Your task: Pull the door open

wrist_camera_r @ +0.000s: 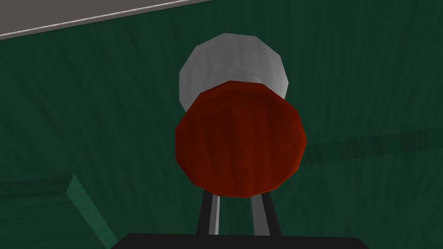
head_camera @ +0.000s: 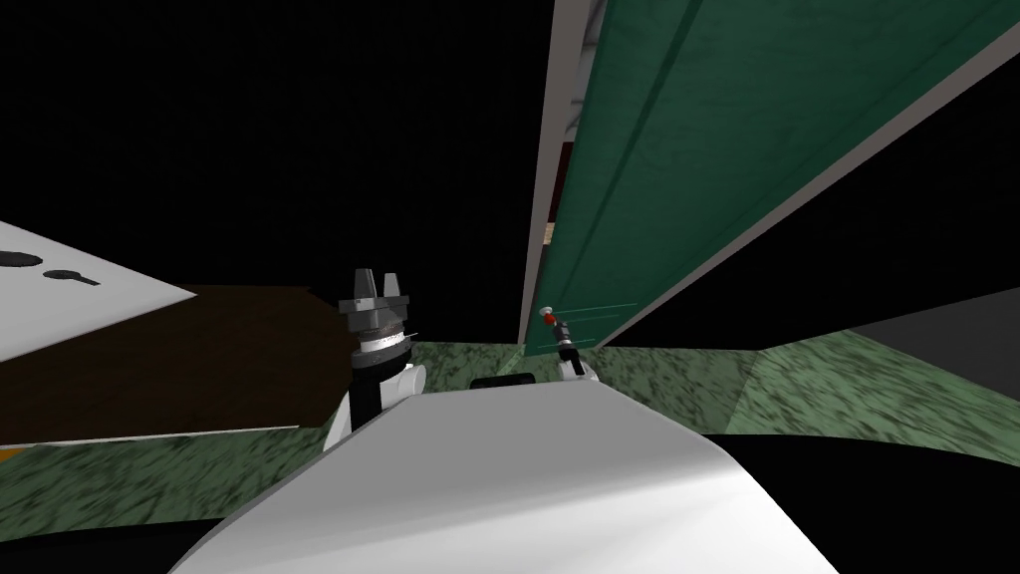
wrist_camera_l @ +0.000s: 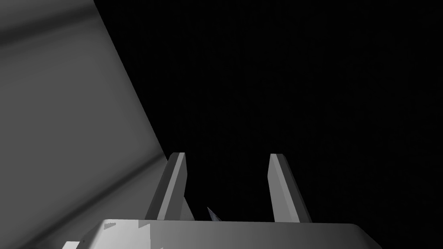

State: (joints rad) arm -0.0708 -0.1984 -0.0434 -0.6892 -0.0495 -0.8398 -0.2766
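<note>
- The green door (head_camera: 717, 130) stands ahead, with its red knob (wrist_camera_r: 240, 138) near the door's edge.
- Right gripper (head_camera: 556, 327): the fingers (wrist_camera_r: 263, 214) are drawn close, their tips hidden behind the knob, apparently clamped on it.
- Left gripper (wrist_camera_l: 228, 156): idle, fingers spread, holding nothing.
- I judge the grip made. Next comes a steady pull backward along the door's arc, without slipping off.

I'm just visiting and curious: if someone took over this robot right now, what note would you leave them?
The right gripper is shut on the red knob of the green door.
The left gripper is open, holding nothing, raised at my left.
Done: knob gripped.
Left: pull the door toward me; whether it is ajar yet, I cannot tell.
</note>
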